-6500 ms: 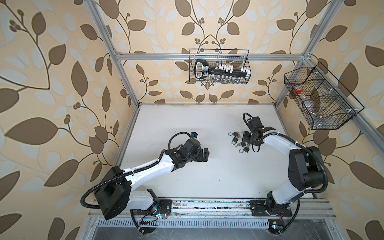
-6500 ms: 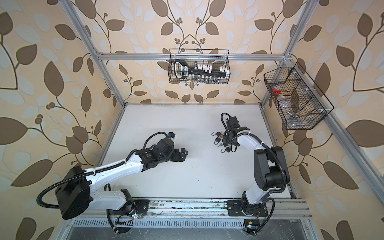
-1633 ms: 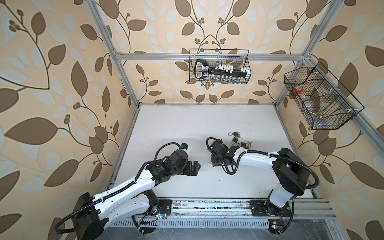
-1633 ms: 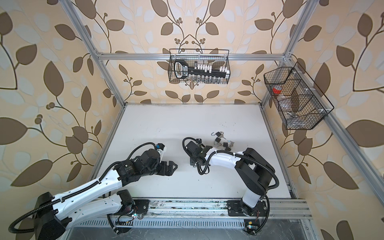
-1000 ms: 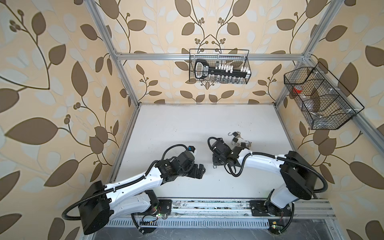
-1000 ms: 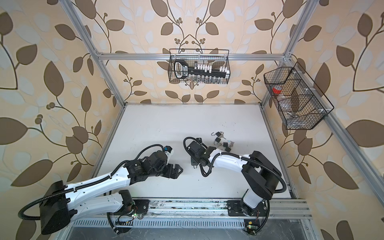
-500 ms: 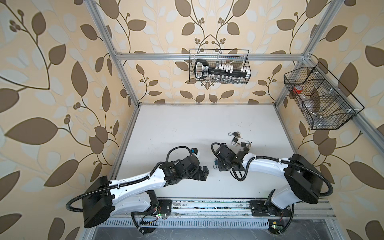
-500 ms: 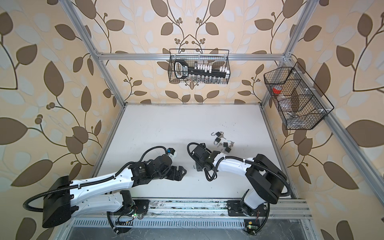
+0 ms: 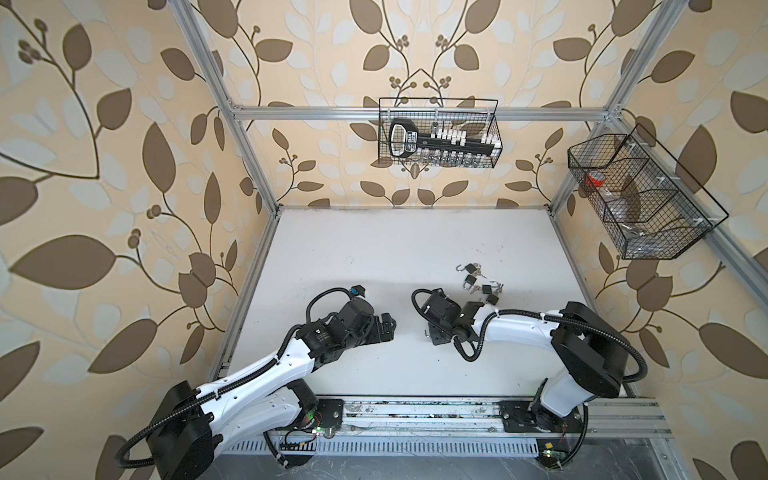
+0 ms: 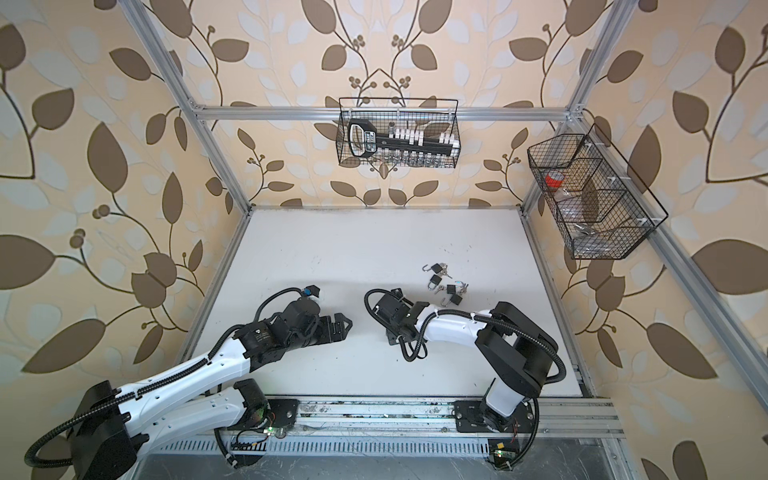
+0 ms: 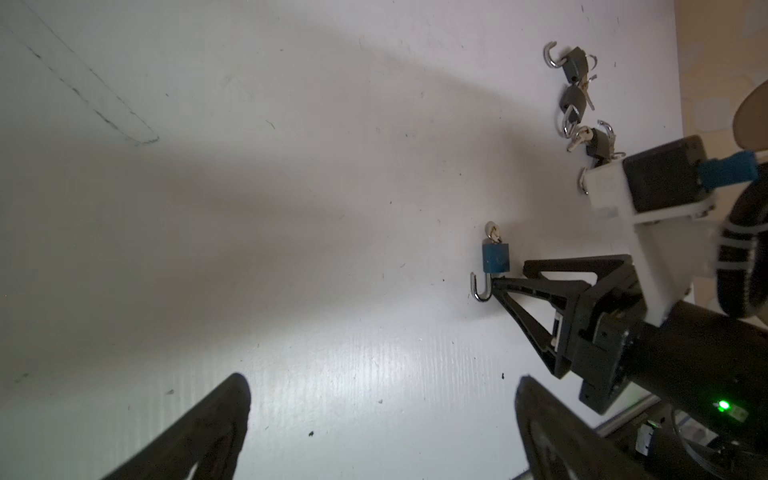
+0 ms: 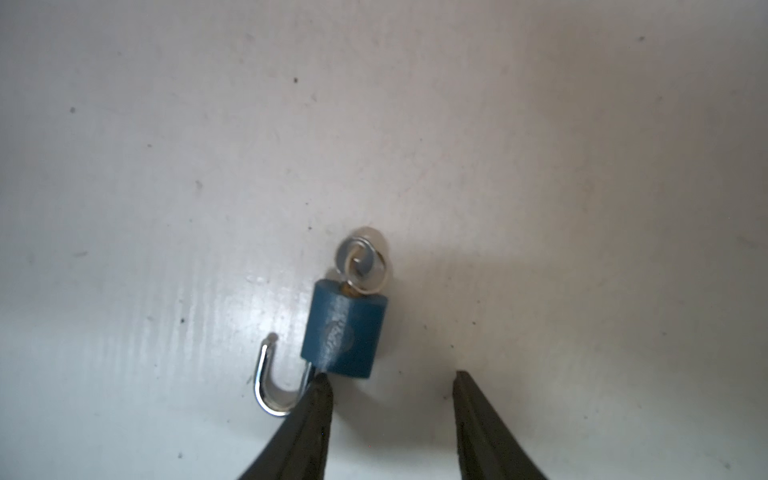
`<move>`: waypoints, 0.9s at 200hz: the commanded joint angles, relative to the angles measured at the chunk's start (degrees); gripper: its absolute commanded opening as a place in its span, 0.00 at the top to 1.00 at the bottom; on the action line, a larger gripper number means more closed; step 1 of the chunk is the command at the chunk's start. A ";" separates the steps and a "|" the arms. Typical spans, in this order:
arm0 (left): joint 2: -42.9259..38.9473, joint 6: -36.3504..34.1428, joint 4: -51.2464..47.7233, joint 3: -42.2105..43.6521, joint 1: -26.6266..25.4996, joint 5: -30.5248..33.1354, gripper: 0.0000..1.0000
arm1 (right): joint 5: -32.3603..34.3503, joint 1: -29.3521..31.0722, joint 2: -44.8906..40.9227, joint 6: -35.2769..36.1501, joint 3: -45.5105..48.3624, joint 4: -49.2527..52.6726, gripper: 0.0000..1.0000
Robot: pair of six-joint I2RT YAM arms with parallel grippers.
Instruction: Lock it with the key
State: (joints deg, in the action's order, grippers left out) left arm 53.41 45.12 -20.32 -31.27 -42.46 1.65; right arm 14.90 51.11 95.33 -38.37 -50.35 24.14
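Note:
A small blue padlock (image 12: 345,332) lies flat on the white table (image 12: 540,166), its silver shackle (image 12: 272,386) swung open and a key (image 12: 363,257) with a ring in its keyhole. My right gripper (image 12: 392,380) is open just in front and to the right of the lock. One fingertip (image 12: 322,384) touches the shackle leg at the body's corner; nothing sits between the jaws. The left wrist view shows the same padlock (image 11: 496,257) at the right gripper (image 11: 509,274). My left gripper (image 11: 380,382) is wide open over bare table, some way from the lock. In both top views the right gripper (image 9: 436,338) (image 10: 395,338) hides the lock; the left gripper (image 9: 388,328) (image 10: 347,322) faces it.
Several dark padlocks with keys (image 9: 478,282) (image 10: 446,282) (image 11: 582,104) lie in a loose cluster behind the right arm. A wire basket (image 9: 438,133) hangs on the back wall, another (image 9: 640,195) on the right wall. The base rail (image 9: 415,415) runs along the front edge.
The right gripper has eased slightly toward the front edge and its jaws have closed a little. The left gripper has pulled back a short way to the left.

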 commanded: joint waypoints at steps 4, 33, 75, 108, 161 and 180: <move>-1.79 -0.80 -2.18 -0.28 1.01 -1.04 0.01 | 2.15 0.20 4.35 1.46 -2.50 1.35 0.47; -1.89 -0.35 -2.49 -0.29 1.05 -1.39 0.01 | 1.82 -2.10 8.16 3.72 -5.91 1.18 0.45; -2.34 0.13 -2.71 0.15 0.99 -1.30 0.01 | -0.01 -4.07 11.10 8.31 -8.00 0.83 0.45; -2.35 0.19 -2.50 0.15 1.07 -1.49 0.01 | -5.98 -4.00 9.14 10.05 -6.36 -0.59 0.46; -1.73 0.11 -0.76 0.36 1.04 -3.19 0.01 | -14.61 -3.74 5.40 12.31 -2.74 -2.80 0.45; -1.72 0.32 -0.68 0.27 1.13 -3.31 0.01 | -14.26 -3.49 5.58 12.98 -2.74 -2.22 0.45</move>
State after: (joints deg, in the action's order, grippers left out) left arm 52.07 45.17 -22.35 -31.24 -41.91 -1.13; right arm 4.82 47.13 99.92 -26.65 -55.29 18.65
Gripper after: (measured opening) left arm 0.989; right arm 0.549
